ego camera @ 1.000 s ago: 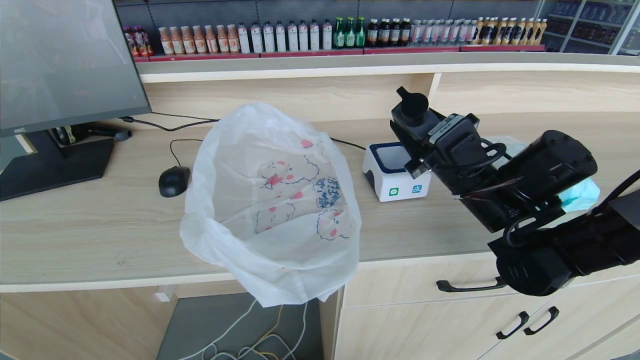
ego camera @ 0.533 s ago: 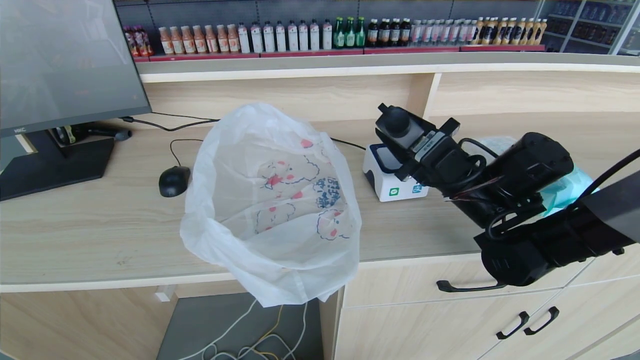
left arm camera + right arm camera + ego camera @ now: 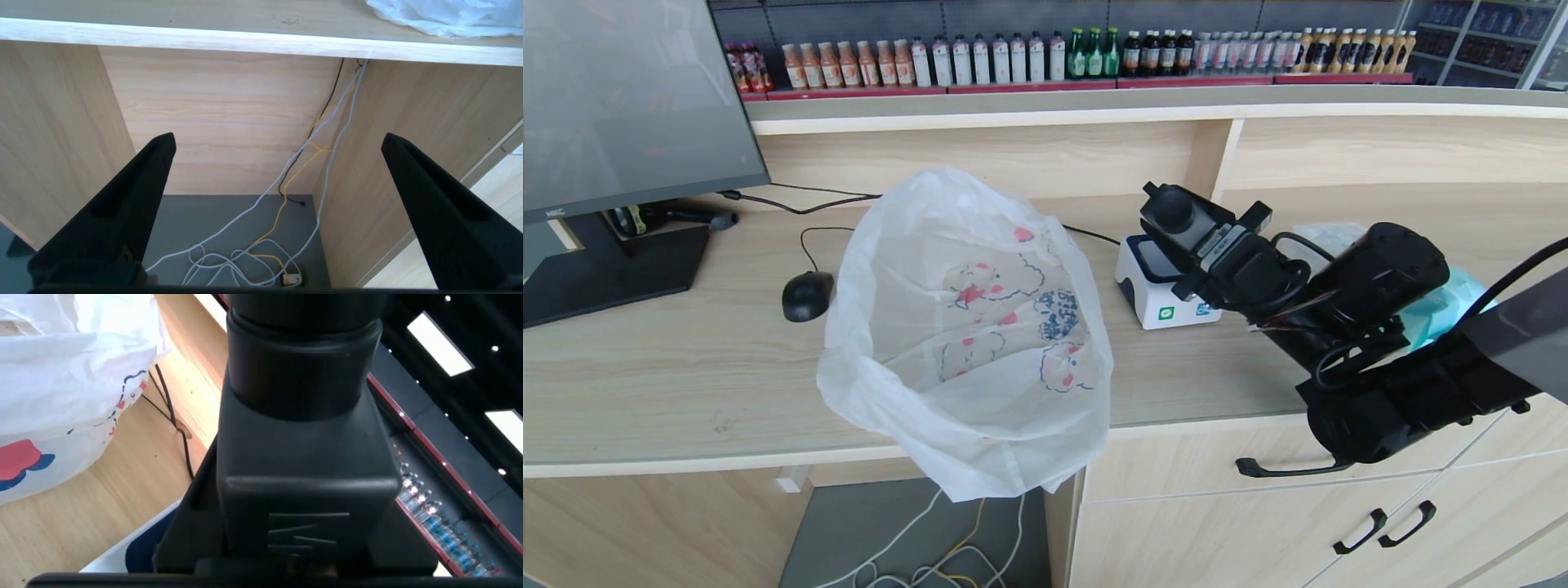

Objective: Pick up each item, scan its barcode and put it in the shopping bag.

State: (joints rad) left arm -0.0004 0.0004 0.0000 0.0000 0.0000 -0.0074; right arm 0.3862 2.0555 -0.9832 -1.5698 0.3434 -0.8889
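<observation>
Right gripper [image 3: 1188, 224] was clamped on the dark capped item [image 3: 1170, 206], held over the scanner [image 3: 1164, 306], at three o'clock of the shopping bag [image 3: 964, 327]. Left gripper [image 3: 278, 143] gaped wide, empty. Risk judged: a tilted item could hide its barcode, so no read.

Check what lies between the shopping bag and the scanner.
Nothing stands there. The head view shows a narrow strip of bare counter between shopping bag and scanner, with a thin black cable crossing its far end.
</observation>
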